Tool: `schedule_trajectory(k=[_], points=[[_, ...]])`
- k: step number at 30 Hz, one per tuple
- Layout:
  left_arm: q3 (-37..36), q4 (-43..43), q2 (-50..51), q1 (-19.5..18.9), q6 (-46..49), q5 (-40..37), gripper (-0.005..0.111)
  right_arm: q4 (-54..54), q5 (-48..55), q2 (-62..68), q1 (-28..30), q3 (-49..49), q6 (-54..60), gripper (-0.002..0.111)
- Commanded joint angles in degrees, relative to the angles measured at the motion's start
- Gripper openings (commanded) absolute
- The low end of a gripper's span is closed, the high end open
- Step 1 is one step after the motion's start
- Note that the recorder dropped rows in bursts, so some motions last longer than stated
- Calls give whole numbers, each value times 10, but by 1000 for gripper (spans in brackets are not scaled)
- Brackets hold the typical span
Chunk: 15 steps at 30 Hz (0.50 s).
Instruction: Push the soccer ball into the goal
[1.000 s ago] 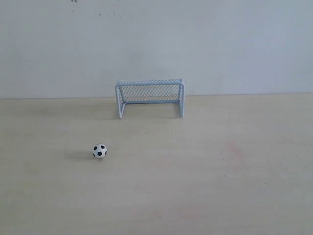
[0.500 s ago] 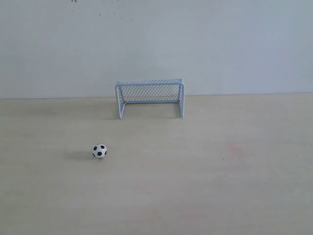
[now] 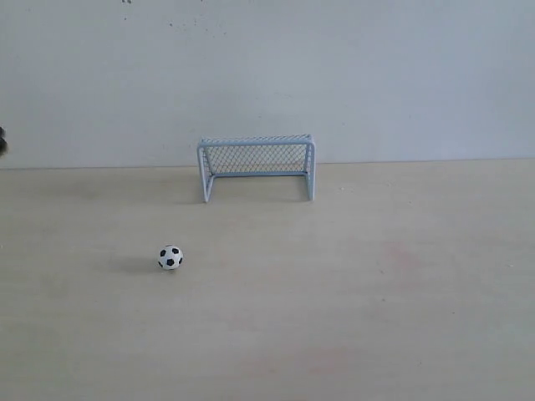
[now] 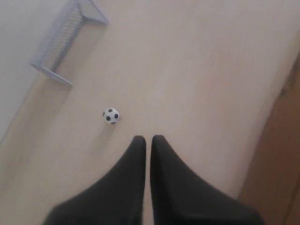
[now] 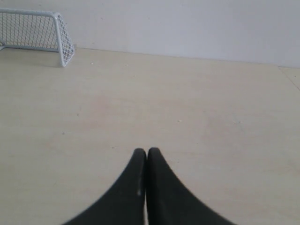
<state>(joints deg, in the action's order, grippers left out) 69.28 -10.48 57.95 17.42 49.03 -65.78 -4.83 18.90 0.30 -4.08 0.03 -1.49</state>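
The small black-and-white soccer ball rests on the pale table, left of centre and well in front of the goal. That goal, a pale blue-grey frame with pale mesh, stands at the back against the wall, its mouth facing forward. In the left wrist view my left gripper is shut with nothing in it, high over the table, the ball a short way beyond its tips and the goal farther off. My right gripper is shut and empty, with the goal far off to one side.
A white wall runs behind the table. A dark speck of the left arm shows at the exterior view's left edge. The table's edge and a brown surface show beside the left gripper.
A dark bit of the left arm has come into sight at the left edge of the exterior view. Ball and goal have not moved.
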Motion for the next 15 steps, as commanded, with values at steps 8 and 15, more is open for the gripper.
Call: schedule_trajectory(k=[8,15], points=[[6,187,209,4,129,112,4,0,-4,-3,2,0,2,0],[-8,127,303,-17,418,122,4,0,-4,-3,2,0,2,0]])
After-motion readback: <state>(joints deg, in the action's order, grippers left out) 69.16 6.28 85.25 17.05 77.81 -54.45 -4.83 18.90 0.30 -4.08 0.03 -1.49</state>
